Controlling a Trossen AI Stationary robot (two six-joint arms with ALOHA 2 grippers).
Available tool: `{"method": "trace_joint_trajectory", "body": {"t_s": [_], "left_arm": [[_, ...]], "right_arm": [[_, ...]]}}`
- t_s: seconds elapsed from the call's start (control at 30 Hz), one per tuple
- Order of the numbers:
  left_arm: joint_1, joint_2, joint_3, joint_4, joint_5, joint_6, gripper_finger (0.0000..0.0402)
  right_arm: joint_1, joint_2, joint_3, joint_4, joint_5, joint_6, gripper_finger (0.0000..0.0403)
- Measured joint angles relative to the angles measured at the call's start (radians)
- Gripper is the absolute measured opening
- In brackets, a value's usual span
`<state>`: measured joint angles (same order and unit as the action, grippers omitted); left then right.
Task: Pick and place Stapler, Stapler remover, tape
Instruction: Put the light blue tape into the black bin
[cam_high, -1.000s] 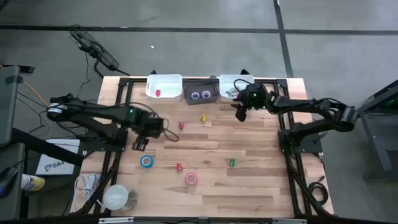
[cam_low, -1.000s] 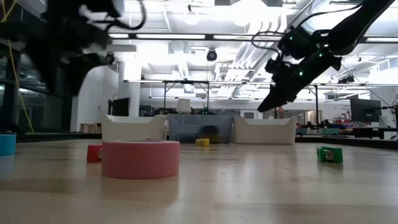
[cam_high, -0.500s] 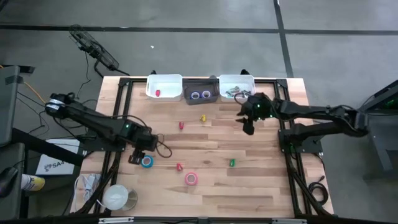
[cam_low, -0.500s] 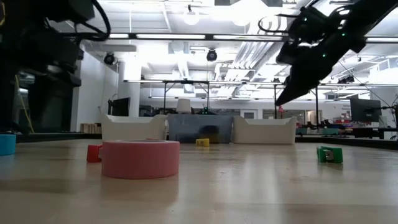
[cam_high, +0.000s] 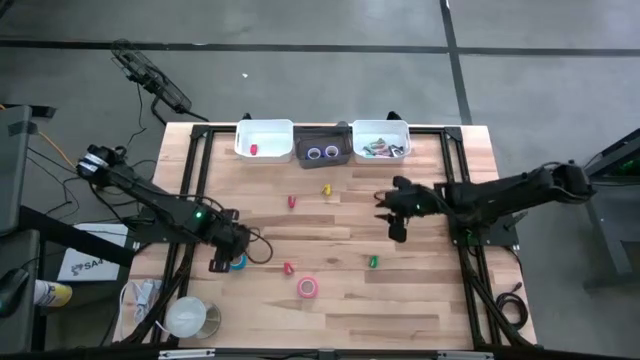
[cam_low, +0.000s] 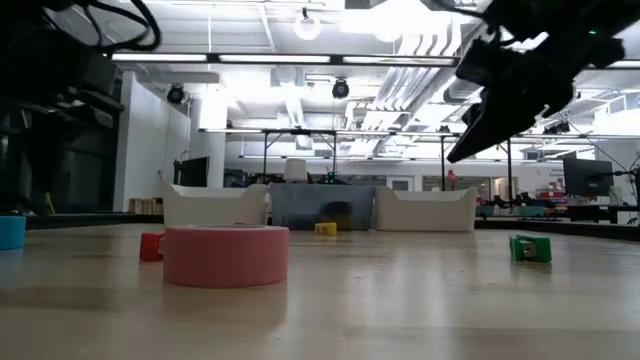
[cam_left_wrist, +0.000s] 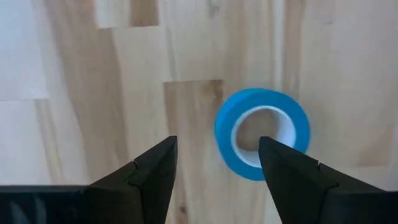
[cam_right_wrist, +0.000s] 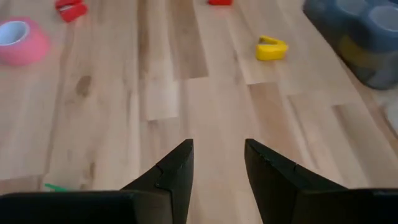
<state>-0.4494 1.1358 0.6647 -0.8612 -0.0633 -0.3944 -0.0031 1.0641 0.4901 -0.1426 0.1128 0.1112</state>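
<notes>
We see three bins (cam_high: 322, 143) along the table's (cam_high: 420, 300) far edge. Tape rolls (cam_high: 307, 288) lie nearer us, small pieces (cam_high: 326, 190) between.

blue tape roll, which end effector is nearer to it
Left. The left end effector hovers right over the blue tape roll, fingers open; the right end effector hangs far across the table, near the green piece.
</notes>
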Motion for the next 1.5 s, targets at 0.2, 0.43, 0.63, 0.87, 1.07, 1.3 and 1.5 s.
{"method": "trace_joint_trajectory", "body": {"t_s": [0.2, 0.43, 0.63, 0.87, 1.07, 1.3, 1.5], "left_arm": [[-0.090, 0.000, 0.000, 0.075, 0.031, -0.010, 0.0222], [-0.175, 0.029, 0.000, 0.107, 0.019, -0.102, 0.0222], [-0.201, 0.129, 0.000, 0.125, 0.036, -0.135, 0.0222], [-0.199, 0.226, 0.000, 0.144, 0.053, -0.135, 0.0222], [-0.199, 0.269, 0.001, 0.167, 0.047, -0.130, 0.0192], [-0.200, 0.274, 0.001, 0.166, 0.005, -0.133, 0.0095], [-0.200, 0.274, 0.002, 0.166, -0.011, -0.133, 0.0034]], "right_arm": [[0.128, 0.000, -0.139, 0.222, 0.046, 0.099, 0.0136], [0.245, 0.000, -0.221, 0.352, 0.195, 0.152, 0.0136], [0.321, 0.000, -0.272, 0.487, 0.330, 0.142, 0.0136], [0.382, 0.000, -0.292, 0.533, 0.410, 0.141, 0.0136], [0.425, 0.001, -0.292, 0.568, 0.408, 0.094, 0.0136], [0.467, 0.001, -0.292, 0.583, 0.347, 0.034, 0.0136], [0.476, 0.001, -0.292, 0.582, 0.315, 0.019, 0.0136]]}}
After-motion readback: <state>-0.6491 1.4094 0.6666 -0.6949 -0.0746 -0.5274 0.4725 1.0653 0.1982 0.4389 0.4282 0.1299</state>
